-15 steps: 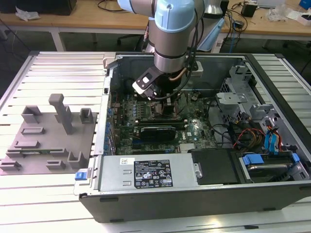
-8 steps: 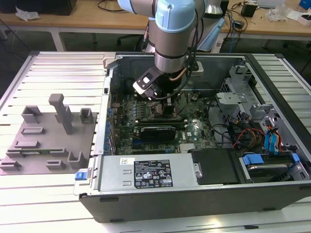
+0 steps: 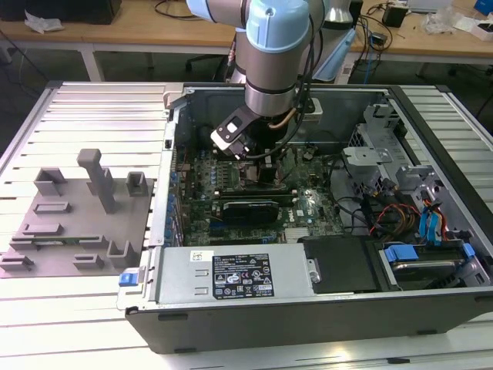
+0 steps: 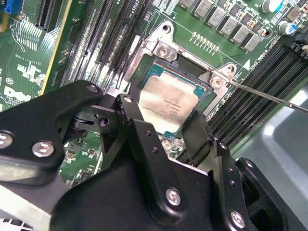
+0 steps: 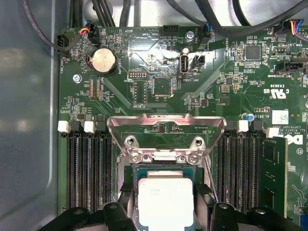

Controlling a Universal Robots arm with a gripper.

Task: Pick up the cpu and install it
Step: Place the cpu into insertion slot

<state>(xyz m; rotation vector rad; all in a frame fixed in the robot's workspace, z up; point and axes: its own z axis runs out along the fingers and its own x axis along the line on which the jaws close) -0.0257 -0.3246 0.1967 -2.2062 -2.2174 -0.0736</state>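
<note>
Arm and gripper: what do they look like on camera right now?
The arm is a silver-grey cylinder with pale blue joint caps; a black cable runs along it and a white-and-black box sits at the wrist. The gripper is matte black, built of angular linkages with silver screw heads, ending in flat black fingers.

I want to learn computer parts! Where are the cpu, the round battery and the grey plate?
cpu (image 5: 165, 204): first wrist view, middle of its silver top.
battery (image 5: 104, 61): first wrist view, centre of its round face.
plate (image 3: 92, 227): exterior view, bare flat part.
</note>
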